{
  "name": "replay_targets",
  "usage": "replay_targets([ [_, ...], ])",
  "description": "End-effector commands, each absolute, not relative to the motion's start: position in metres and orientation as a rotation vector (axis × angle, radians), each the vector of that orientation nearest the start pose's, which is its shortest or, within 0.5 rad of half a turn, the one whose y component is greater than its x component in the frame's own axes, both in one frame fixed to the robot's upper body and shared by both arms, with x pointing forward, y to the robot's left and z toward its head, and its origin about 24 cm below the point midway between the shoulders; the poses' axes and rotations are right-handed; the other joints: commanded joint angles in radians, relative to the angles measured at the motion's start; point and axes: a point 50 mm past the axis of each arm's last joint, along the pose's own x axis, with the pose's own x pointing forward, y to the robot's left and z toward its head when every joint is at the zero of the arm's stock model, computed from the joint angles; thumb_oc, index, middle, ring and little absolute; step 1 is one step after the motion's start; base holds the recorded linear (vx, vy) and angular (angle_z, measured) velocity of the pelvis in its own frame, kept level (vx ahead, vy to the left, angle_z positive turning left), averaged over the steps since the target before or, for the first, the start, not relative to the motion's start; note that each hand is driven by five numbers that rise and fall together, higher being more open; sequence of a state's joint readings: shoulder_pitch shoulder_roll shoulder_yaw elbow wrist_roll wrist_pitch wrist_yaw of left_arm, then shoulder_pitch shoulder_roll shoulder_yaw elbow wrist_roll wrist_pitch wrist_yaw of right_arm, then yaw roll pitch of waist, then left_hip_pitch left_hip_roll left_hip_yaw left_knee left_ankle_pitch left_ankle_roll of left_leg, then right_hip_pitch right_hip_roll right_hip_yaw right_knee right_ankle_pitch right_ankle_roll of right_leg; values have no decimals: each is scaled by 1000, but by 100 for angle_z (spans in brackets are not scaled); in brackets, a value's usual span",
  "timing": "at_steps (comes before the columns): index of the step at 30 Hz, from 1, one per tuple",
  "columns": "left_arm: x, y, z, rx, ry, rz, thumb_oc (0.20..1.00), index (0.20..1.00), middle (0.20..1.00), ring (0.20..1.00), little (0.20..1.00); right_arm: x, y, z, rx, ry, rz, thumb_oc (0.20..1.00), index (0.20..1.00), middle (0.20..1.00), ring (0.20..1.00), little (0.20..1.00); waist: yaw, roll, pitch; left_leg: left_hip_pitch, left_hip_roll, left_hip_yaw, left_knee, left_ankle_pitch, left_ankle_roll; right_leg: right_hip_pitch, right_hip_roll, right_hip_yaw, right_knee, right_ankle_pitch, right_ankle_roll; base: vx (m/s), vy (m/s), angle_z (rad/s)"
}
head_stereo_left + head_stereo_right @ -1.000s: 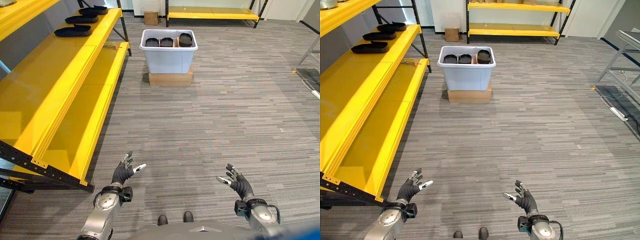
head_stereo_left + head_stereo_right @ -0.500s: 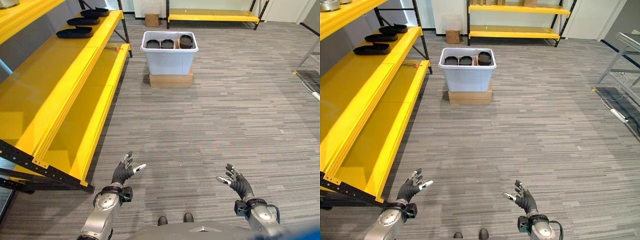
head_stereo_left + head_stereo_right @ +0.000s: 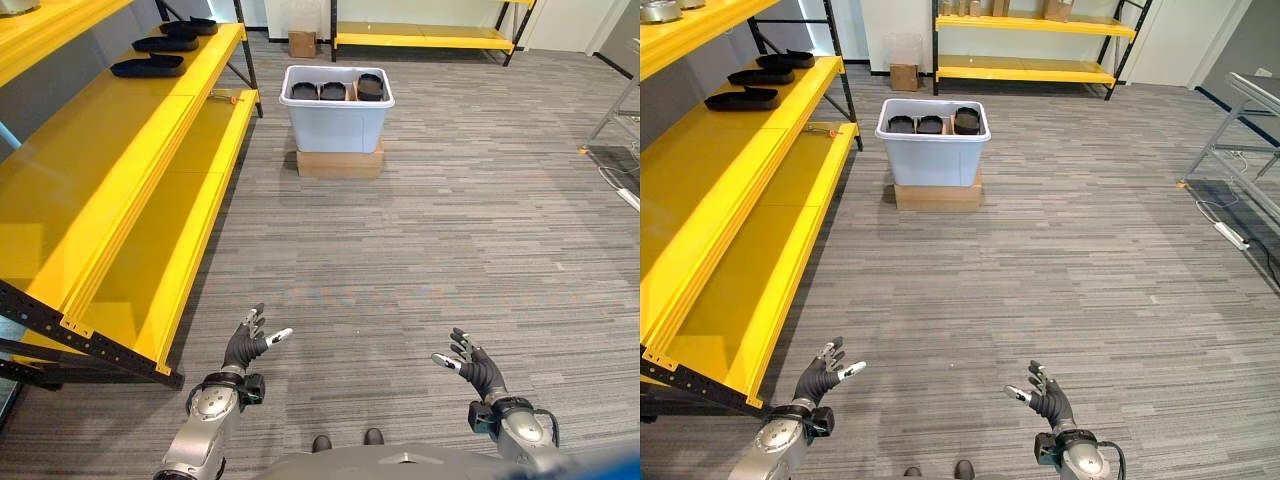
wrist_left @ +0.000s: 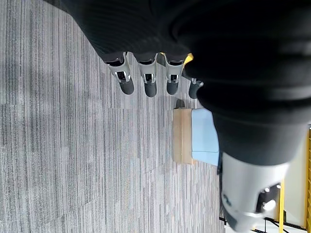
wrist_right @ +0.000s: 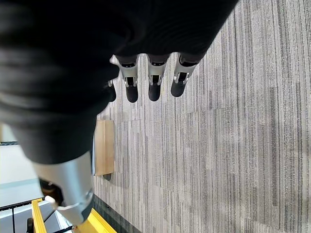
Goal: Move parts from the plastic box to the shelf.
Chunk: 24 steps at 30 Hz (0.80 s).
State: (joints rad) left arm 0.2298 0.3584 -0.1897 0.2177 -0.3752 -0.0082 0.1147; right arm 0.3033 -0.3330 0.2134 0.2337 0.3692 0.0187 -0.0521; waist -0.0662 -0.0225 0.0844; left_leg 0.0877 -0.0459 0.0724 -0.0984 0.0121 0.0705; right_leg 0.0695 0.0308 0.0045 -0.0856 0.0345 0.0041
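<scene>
A pale blue plastic box (image 3: 337, 122) stands on a flat cardboard carton (image 3: 339, 162) far ahead on the floor, with three black round parts (image 3: 334, 90) inside at its rim. The yellow shelf (image 3: 110, 180) runs along my left, and several black parts (image 3: 148, 67) lie at its far end. My left hand (image 3: 246, 348) is open low at the front left, holding nothing. My right hand (image 3: 474, 368) is open low at the front right, also holding nothing. Both hands are far from the box.
Grey striped carpet (image 3: 420, 250) stretches between me and the box. Another yellow shelf (image 3: 420, 35) runs along the back wall, with a small cardboard box (image 3: 301, 42) beside it. A metal frame (image 3: 1240, 130) and a white power strip (image 3: 1225, 235) lie at the right.
The whole picture has shifted slightly, so the camera moved; box and shelf keep their places on the floor. Both hands stay open in the same pose.
</scene>
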Motion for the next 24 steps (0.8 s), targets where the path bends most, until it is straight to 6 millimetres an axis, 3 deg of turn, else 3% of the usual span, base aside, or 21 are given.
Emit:
replay_targets([
  [1,196,210,-34,24,371,60,1000,1000,1000,1000,1000,168,-202,-56,30,502,-19,1000,1000,1000,1000,1000,-5,10,18,3,78,-66,27,-42,-76,-34,-86,33,123,-89,114,0,0,0],
  [12,203,216,-27,28,341,77,1000,1000,1000,1000,1000,184,-201,-47,26,449,-6,1000,1000,1000,1000,1000,2,-5,56,-99,44,-77,201,-112,-42,-115,-101,26,271,-127,124,-16,27,2],
  [19,211,216,-21,69,316,58,1000,1000,1000,1000,1000,193,-199,-39,42,405,4,1000,1000,1000,1000,1000,-4,-1,98,-199,0,-90,366,-187,-12,-198,-144,9,421,-167,114,-9,96,14],
  [20,212,216,-21,90,317,56,1000,1000,1000,1000,1000,193,-199,-39,46,408,0,1000,1000,1000,1000,1000,-4,5,104,-199,-11,-89,374,-197,0,-222,-153,13,466,-154,112,43,206,28],
  [22,212,216,-21,102,316,55,1000,1000,1000,1000,1000,194,-197,-39,56,405,-3,1000,1000,1000,1000,1000,-8,9,120,-191,-28,-85,377,-205,19,-286,-166,34,584,-57,109,10,149,8],
  [23,212,216,-21,102,316,55,1000,1000,1000,1000,1000,194,-197,-39,56,405,-3,1000,1000,1000,1000,1000,-7,9,116,-195,-28,-85,374,-201,19,-290,-165,35,581,-52,109,-27,156,2],
  [24,212,217,-19,104,306,55,1000,1000,1000,1000,1000,197,-194,-36,59,390,12,1000,1000,1000,1000,1000,-11,19,138,-182,-30,-80,366,-199,28,-347,-159,35,667,14,103,-19,140,11],
])
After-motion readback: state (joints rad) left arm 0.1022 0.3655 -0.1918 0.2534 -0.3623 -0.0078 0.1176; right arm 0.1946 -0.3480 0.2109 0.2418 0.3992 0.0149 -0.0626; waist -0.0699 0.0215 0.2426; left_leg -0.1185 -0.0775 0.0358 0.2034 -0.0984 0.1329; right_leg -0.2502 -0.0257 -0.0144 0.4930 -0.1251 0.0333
